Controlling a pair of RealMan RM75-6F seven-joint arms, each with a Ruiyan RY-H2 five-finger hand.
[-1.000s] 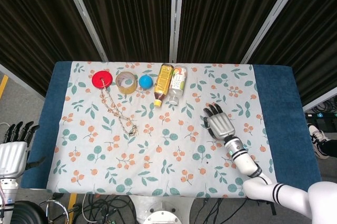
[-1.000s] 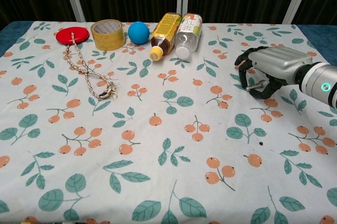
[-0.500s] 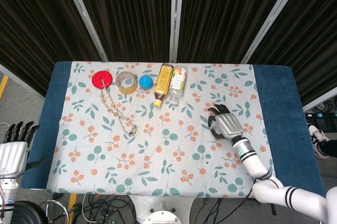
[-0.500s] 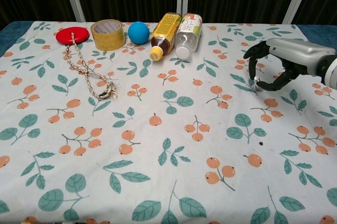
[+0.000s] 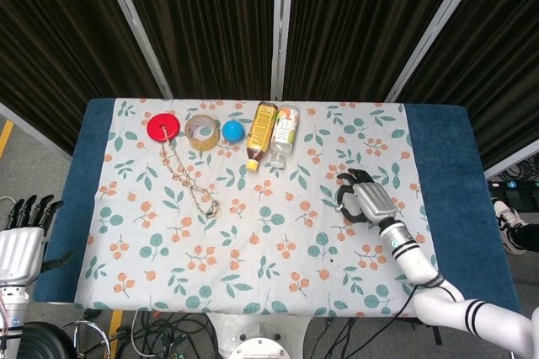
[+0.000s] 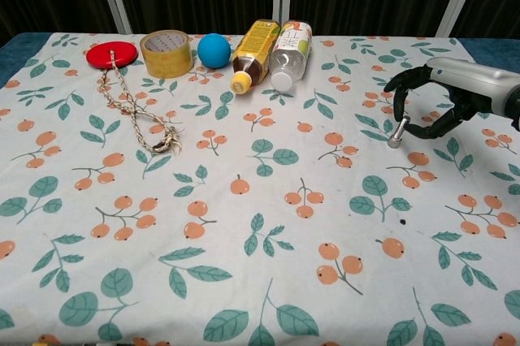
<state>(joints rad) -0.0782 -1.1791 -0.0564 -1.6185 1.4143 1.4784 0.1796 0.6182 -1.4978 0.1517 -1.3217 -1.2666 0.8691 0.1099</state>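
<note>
Chest view shows your right hand (image 6: pixel 435 106), fingers curled with a small metal piece between their tips, hovering well right of the clear bottle (image 6: pixel 290 55); approach it slowly, low over the bench (image 6: pixel 244 281).

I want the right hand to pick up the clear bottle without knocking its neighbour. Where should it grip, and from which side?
Probably around the labelled body of the clear bottle, coming from its open right side. It lies flat, white cap toward the robot, with the yellow bottle close on its left. The right hand, holding a small metal piece at its fingertips, is already on that side.
</note>
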